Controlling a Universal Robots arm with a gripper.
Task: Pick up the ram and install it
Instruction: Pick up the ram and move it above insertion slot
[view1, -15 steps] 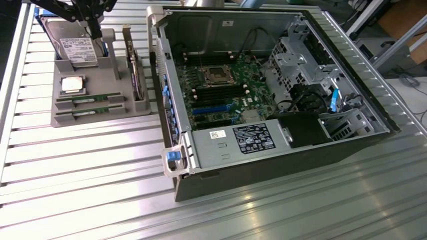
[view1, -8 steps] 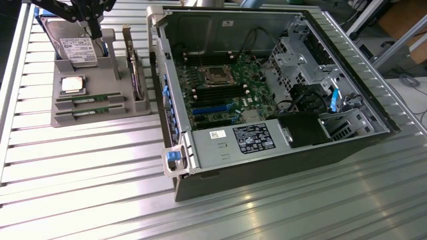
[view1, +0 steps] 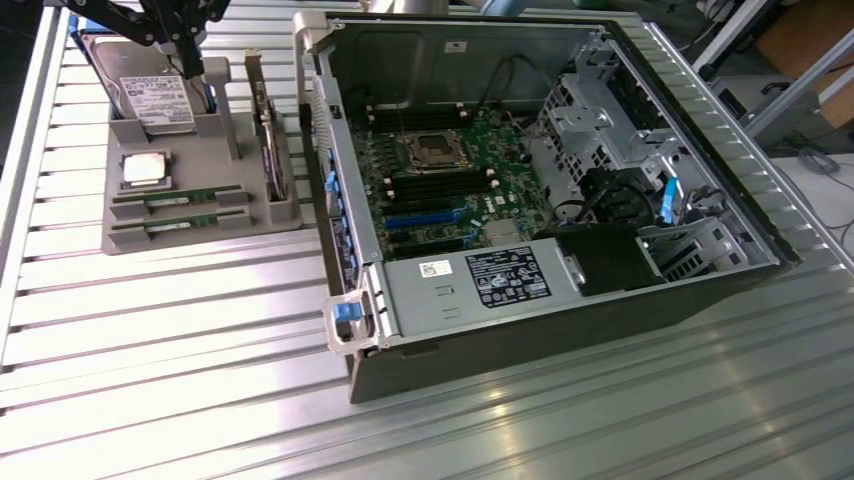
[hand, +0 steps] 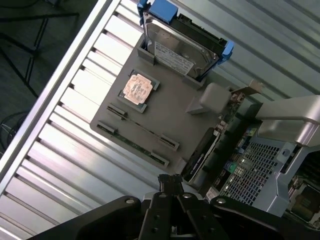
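Note:
Two ram sticks stand edge-up in slots of a grey holder tray (view1: 174, 240): one ram stick (view1: 180, 198) and a second one (view1: 180, 223) beside it. In the wrist view they appear as thin green lines, one ram stick (hand: 142, 127) and the other (hand: 132, 144). My gripper (view1: 195, 66) hangs above the far end of the tray, over the hard drive (view1: 158, 100). Its fingers (hand: 170, 181) are shut with nothing between them, well above the sticks. The open computer case (view1: 360, 330) shows the motherboard (view1: 434, 190) with its black memory slots.
The tray also carries a square CPU chip (view1: 144, 168) and a card (view1: 274, 140) standing on edge at the side toward the case. The case's metal wall and grey handle (view1: 310, 35) rise next to the tray. Ribbed metal table (view1: 160, 340) surrounds everything.

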